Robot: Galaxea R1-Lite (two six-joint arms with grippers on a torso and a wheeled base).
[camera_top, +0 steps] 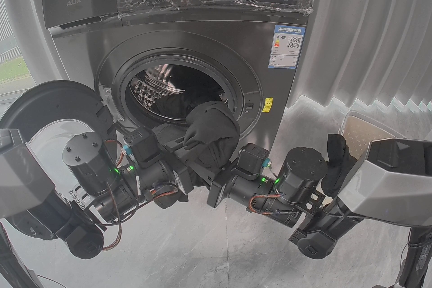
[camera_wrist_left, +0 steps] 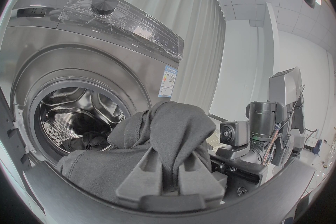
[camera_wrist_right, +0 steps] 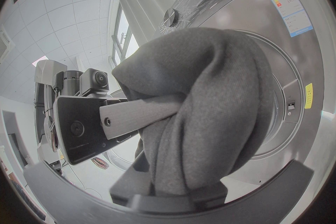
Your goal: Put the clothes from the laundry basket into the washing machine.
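A dark grey garment [camera_top: 211,131] hangs over the lower rim of the washing machine's [camera_top: 180,32] round opening, part of it reaching into the drum [camera_top: 150,84]. My left gripper [camera_top: 188,143] is shut on it from the left; in the left wrist view the cloth [camera_wrist_left: 168,130] is pinched between the fingers [camera_wrist_left: 140,175] of that gripper [camera_wrist_left: 171,179]. My right gripper [camera_wrist_right: 168,189] is shut on the same garment [camera_wrist_right: 206,102] from the right, just below the opening [camera_top: 220,167]. More dark clothing [camera_wrist_left: 87,139] lies inside the drum.
The machine's door [camera_top: 49,109] stands wide open at the left, close behind my left arm. A pale laundry basket [camera_top: 360,131] sits on the floor at the right, with a dark piece of cloth [camera_top: 335,158] at its near edge. Curtains hang behind.
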